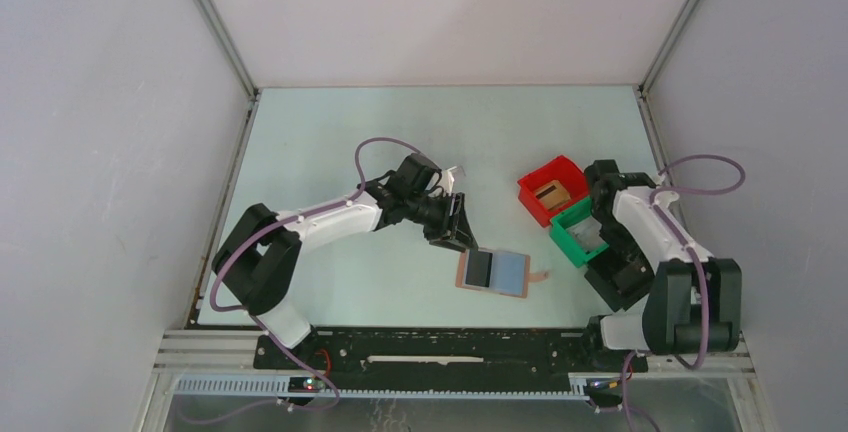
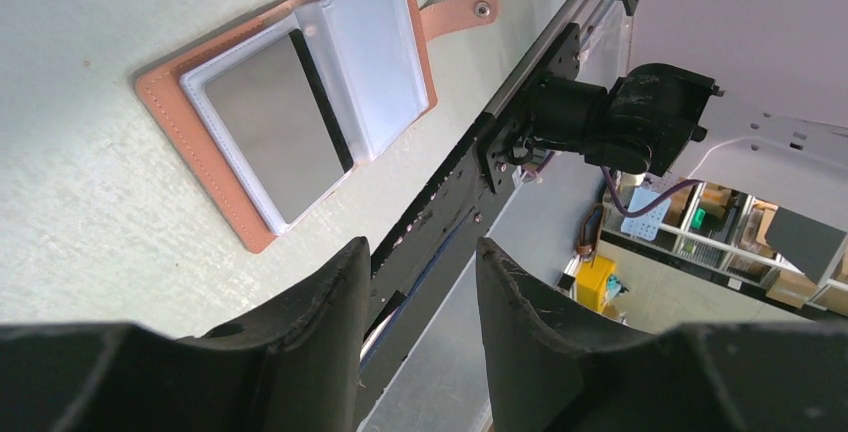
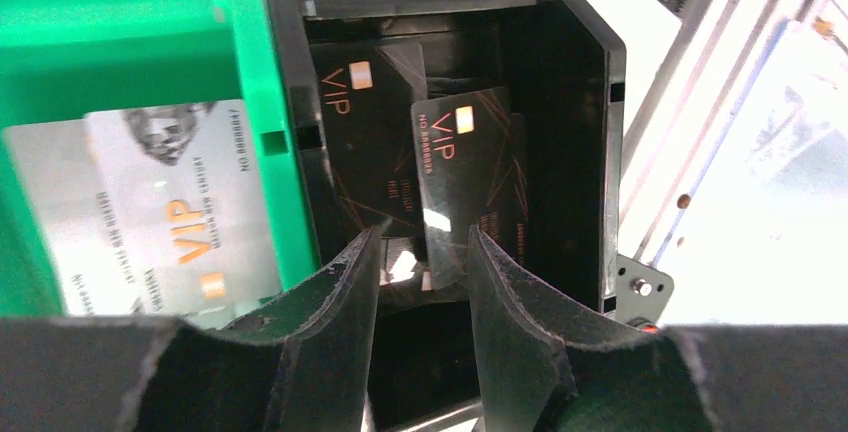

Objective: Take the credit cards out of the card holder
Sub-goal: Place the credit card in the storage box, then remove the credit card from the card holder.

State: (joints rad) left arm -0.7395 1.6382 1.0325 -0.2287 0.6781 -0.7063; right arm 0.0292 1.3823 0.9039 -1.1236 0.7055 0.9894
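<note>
The card holder lies open and flat on the table, tan-brown with two blue-grey panels and a side tab. In the left wrist view the card holder has a grey card in one clear pocket, and the other pocket looks empty. My left gripper hovers just up-left of the holder, open and empty. My right gripper is open over a black bin. A black VIP card stands tilted at its fingertips, not pinched.
A red bin holds a brown object. A green bin holds a silver VIP card. The black bin holds several black VIP cards. The black base rail runs along the table's near edge.
</note>
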